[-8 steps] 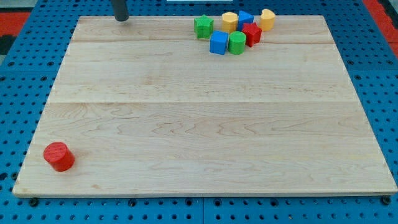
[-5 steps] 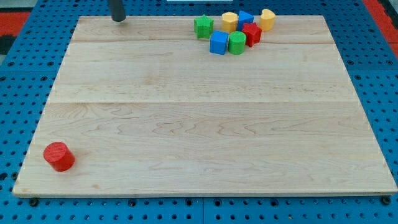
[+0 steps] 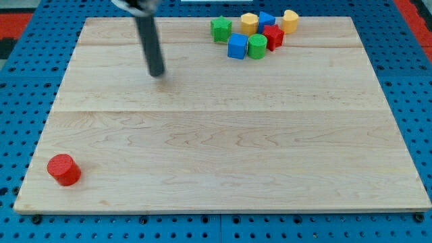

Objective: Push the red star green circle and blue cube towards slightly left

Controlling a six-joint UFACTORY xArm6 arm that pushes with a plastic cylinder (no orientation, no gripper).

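Observation:
A red star (image 3: 273, 36), a green circle (image 3: 256, 46) and a blue cube (image 3: 237, 46) sit in a tight cluster near the view's top, right of centre. The cube and circle touch side by side; the star is just to the upper right of the circle. My tip (image 3: 157, 73) sweeps low over the wooden board (image 3: 223, 135), well to the left of the cluster and a little lower than it, touching no block.
In the same cluster are a green star (image 3: 221, 28), a yellow block (image 3: 250, 23), a second blue block (image 3: 266, 19) and another yellow block (image 3: 289, 21). A red cylinder (image 3: 63, 169) stands alone at the board's bottom left.
My tip has moved from the board's top edge down and to the right, over the board. No block has moved.

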